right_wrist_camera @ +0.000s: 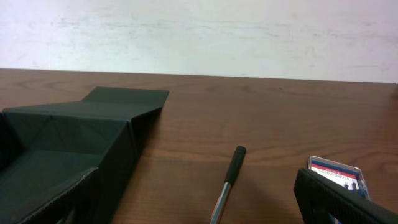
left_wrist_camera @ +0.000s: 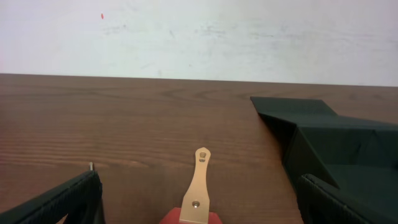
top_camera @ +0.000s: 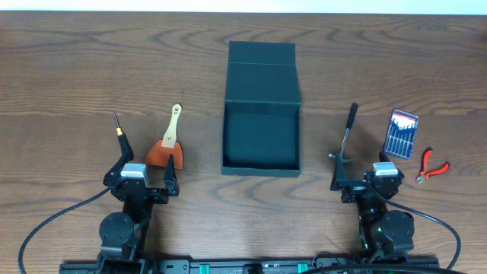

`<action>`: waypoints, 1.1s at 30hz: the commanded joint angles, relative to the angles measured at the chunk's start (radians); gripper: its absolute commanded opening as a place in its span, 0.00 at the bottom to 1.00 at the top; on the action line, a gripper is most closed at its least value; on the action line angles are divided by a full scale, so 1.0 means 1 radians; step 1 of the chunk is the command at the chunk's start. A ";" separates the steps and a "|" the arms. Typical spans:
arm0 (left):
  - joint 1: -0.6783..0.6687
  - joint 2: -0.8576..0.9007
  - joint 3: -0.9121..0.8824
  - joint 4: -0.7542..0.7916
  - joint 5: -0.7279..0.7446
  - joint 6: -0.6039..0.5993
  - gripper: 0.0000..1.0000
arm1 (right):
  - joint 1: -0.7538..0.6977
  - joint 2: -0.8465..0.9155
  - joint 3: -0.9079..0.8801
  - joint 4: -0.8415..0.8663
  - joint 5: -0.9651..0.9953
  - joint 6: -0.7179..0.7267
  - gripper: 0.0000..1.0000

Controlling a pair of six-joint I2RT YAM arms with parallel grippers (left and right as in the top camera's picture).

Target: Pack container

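The dark teal-green container [top_camera: 261, 114] stands open at the table's middle, its flap lid lying back and its inside bare. It also shows in the left wrist view [left_wrist_camera: 336, 134] and the right wrist view [right_wrist_camera: 74, 137]. My left gripper [top_camera: 143, 176] is open and empty, just behind a scraper [top_camera: 169, 141] with an orange blade and wooden handle, which lies between the fingers [left_wrist_camera: 199, 208] in the left wrist view [left_wrist_camera: 198, 180]. My right gripper [top_camera: 364, 179] is open and empty, with a black-handled metal tool [top_camera: 348, 133] lying in front of it [right_wrist_camera: 231, 171].
A thin screwdriver [top_camera: 119, 131] with a yellow-and-black handle lies left of the scraper. A clear case of small screwdrivers [top_camera: 402, 134] lies right of the metal tool and shows in the right wrist view [right_wrist_camera: 339, 173]. Red-handled pliers [top_camera: 431, 166] lie at the far right.
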 commanded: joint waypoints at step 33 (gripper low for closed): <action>-0.002 1.114 1.154 -1.019 0.087 -0.106 0.98 | -0.082 1.312 1.492 -1.388 -0.049 0.100 0.99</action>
